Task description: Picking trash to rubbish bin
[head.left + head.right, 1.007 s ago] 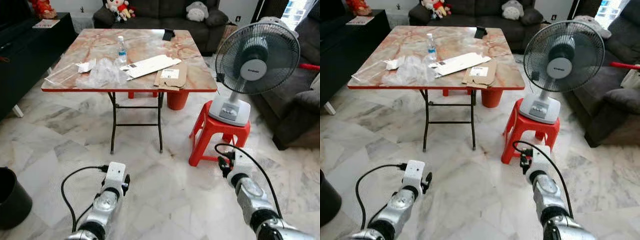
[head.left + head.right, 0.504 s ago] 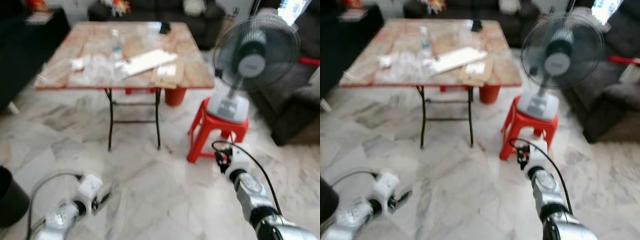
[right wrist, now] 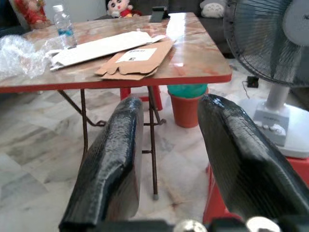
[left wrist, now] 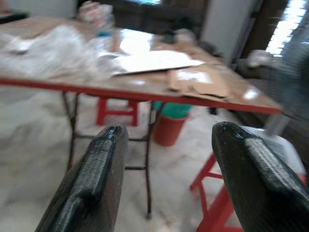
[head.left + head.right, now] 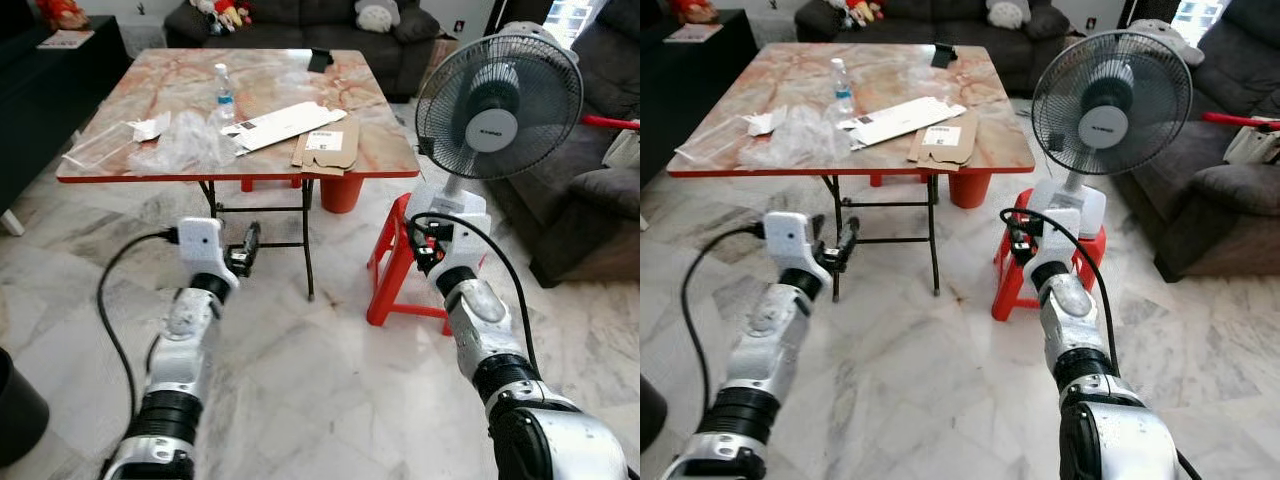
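On the marble-topped folding table [image 5: 390, 165] lie a crumpled clear plastic bag [image 5: 185, 145], a water bottle [image 5: 224, 84], a flat white carton [image 5: 283, 125] and a brown cardboard piece [image 5: 325, 150]. The black rubbish bin [image 5: 15, 420] stands on the floor at the lower left. My left gripper [image 5: 247, 247] is raised in front of the table's legs, a little higher than its top, open and holding nothing [image 4: 169, 128]. Further right, my right gripper [image 5: 427, 250] hangs before the red stool, also open and holding nothing [image 3: 169, 101].
A standing fan [image 5: 497, 100] sits on a red stool [image 5: 395, 270] right of the table. An orange bucket [image 5: 343, 195] stands under the table. A dark sofa [image 5: 590, 190] is at the right, a black cabinet [image 5: 40, 90] at the left.
Both arms have lifted from just below the table top's level to just above it, the left one the most. The camera has shifted, so the table sits a little further left in view.
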Robot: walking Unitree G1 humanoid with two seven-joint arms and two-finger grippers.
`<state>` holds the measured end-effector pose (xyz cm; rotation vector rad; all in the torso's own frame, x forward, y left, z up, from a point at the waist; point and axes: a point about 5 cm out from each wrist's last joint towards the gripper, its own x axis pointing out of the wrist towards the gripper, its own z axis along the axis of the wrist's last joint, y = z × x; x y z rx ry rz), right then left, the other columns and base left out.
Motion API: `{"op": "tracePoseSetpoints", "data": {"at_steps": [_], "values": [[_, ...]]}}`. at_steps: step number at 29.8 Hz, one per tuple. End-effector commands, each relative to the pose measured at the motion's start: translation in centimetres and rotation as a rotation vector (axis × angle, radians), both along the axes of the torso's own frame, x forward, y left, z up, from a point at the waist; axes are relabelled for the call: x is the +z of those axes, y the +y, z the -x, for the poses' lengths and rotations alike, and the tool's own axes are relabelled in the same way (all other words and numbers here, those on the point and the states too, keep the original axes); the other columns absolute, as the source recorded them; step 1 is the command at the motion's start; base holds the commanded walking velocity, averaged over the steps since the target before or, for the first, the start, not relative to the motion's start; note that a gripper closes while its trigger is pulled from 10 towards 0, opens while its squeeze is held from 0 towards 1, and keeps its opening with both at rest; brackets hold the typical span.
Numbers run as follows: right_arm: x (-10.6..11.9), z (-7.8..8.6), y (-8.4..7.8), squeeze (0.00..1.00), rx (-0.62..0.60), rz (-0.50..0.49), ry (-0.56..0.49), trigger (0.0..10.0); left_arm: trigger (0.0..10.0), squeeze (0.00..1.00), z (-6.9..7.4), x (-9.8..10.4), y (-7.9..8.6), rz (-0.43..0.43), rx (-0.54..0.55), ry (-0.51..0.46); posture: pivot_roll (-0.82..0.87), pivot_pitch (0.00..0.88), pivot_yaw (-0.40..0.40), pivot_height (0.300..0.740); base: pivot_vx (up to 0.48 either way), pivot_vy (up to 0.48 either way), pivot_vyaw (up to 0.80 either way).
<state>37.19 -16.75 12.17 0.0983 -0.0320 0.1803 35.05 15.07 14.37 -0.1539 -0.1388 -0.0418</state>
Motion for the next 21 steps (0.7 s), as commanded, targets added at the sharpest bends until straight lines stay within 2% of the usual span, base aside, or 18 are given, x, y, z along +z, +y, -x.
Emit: {"op": "tracePoseSetpoints", "data": {"at_steps": [1, 2, 3, 5, 10, 15, 17, 21], "values": [[0.7, -0.2, 0.5, 0.0, 0.02, 0.008, -0.036, 10.0, 10.0, 0.0, -0.2, -0.4, 0.3, -0.019, 0.045, 0.02, -0.01, 0.0, -0.052, 0.74, 0.304, 0.0, 0.76], [0.7, -0.2, 0.6, 0.0, 0.022, 0.007, -0.039, 10.0, 10.0, 0.0, -0.2, -0.4, 0.2, -0.027, 0.048, 0.015, -0.01, 0.0, -0.052, 0.74, 0.304, 0.0, 0.76], [0.5, -0.2, 0.9, 0.0, 0.039, -0.015, -0.027, 10.0, 10.0, 0.0, -0.3, -0.3, -0.6, -0.105, 0.006, 0.003, 0.0, 0.0, -0.055, 0.74, 0.446, 0.0, 0.77], [0.4, -0.1, 1.2, 0.0, 0.047, -0.034, -0.021, 10.0, 10.0, 0.0, -0.2, -0.4, -0.9, -0.138, -0.01, -0.001, 0.0, 0.0, -0.049, 0.74, 0.444, 0.0, 0.77], [-0.4, 0.1, 1.7, 0.0, 0.055, -0.092, 0.015, 10.0, 10.0, 0.0, -0.1, -1.1, -0.1, -0.162, 0.017, 0.033, 0.01, 0.0, -0.042, 0.74, 0.443, 0.0, 0.14], [-0.4, 0.3, 2.0, 0.0, 0.075, -0.05, -0.002, 10.0, 10.0, 0.0, 0.0, -1.2, 0.4, -0.157, 0.041, 0.032, 0.01, 0.0, -0.045, 0.74, 0.443, 0.0, 0.0], [-0.3, 0.3, 2.1, 0.0, 0.082, -0.025, -0.019, 10.0, 10.0, 0.0, 0.0, -1.3, 0.3, -0.171, 0.042, 0.036, 0.01, 0.0, -0.045, 0.74, 0.442, 0.0, 0.76], [0.1, 0.2, 2.6, 0.0, 0.1, -0.055, -0.035, 10.0, 10.0, 0.0, 0.0, -1.4, -0.1, -0.178, 0.033, 0.034, 0.02, 0.0, -0.047, 0.74, 0.444, 0.0, 0.78]]}}
